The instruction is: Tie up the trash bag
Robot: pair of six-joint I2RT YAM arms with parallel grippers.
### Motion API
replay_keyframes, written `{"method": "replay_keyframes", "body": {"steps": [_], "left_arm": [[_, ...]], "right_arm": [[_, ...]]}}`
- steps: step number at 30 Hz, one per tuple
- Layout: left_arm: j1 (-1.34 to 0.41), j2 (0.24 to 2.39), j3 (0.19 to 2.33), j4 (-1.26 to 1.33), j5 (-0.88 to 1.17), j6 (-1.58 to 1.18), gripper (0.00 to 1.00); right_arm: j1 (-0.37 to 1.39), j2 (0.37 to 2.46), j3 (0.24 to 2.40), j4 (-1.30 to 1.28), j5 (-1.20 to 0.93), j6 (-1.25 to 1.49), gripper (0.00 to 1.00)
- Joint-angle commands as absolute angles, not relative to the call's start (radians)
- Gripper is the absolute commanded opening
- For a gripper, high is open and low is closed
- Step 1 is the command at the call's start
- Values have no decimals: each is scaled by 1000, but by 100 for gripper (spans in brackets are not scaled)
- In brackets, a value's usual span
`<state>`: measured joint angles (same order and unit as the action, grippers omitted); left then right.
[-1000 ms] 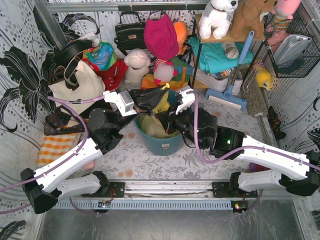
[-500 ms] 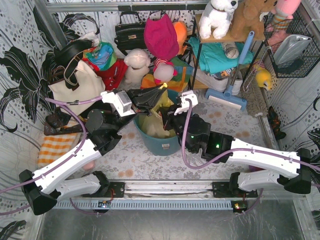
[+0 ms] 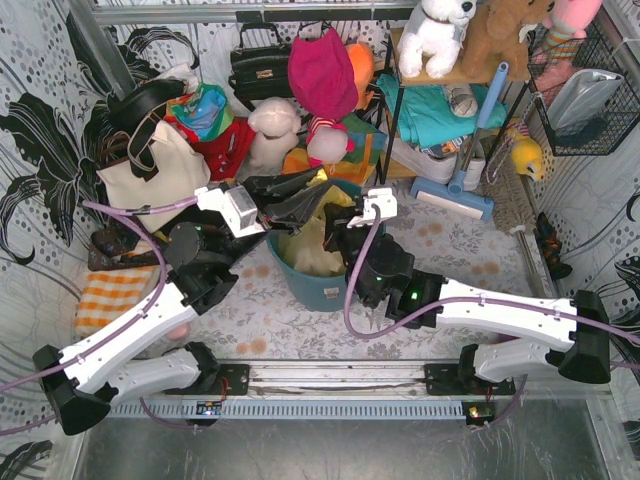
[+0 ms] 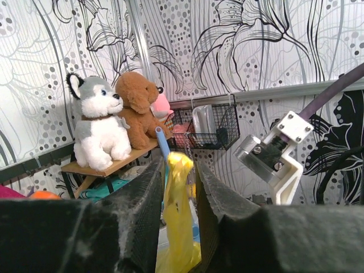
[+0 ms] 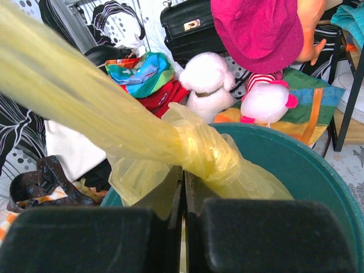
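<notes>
Left hand, top view: we see the left hand (image 3: 303,196) opening around a drawn-up strip of the trash bag (image 3: 306,252), at 12 o'clock above the teal bin (image 3: 325,291).
Right hand, top view: the right hand (image 3: 336,228) is at 1 o'clock from the bag's bulk, pressed against the plastic; we cannot judge its grip here.
Bag, top view: its bulk sits inside the bin, which stands on the table (image 3: 300,325) between the two arms.
Left wrist view: the black fingers (image 4: 142,216) stand close on either side of a thin yellow strip that rises toward 12 o'clock. A husky plush (image 4: 96,131) sits at 10 o'clock.
Right wrist view: both pads (image 5: 250,236) are drawn together, with a fold of bag film entering the slit between them.
Knot, right wrist view: a bunched knot (image 5: 209,149) lies just above the pads. A taut band runs from it toward 10 o'clock, and the bin's rim curves away at 3 o'clock.
</notes>
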<state>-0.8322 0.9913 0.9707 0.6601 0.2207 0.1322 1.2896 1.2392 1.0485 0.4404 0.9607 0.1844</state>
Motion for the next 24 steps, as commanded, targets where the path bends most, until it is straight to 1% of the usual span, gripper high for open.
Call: {"method": "replay_keyframes", "body": {"steps": [1, 3, 8, 10, 15, 20, 24], "left_arm": [[-834, 956, 959, 659, 184, 154, 41], [-834, 936, 952, 639, 163, 163, 46], [-831, 874, 936, 566, 48, 191, 52], [-820, 858, 937, 534, 1, 192, 56], [-744, 845, 953, 456, -25, 125, 69], [-597, 867, 955, 419, 72, -13, 71], [-472, 917, 965, 417, 257, -129, 72]], "right_arm": [[1274, 1260, 1043, 564, 999, 158, 0], [1259, 1265, 1043, 558, 994, 180, 0], [1224, 1270, 1047, 533, 974, 218, 0], [1214, 1272, 1050, 531, 973, 218, 0], [1186, 1276, 1061, 516, 960, 233, 0], [1172, 1289, 1076, 515, 948, 235, 0], [1164, 1290, 1065, 545, 916, 240, 0]]}}
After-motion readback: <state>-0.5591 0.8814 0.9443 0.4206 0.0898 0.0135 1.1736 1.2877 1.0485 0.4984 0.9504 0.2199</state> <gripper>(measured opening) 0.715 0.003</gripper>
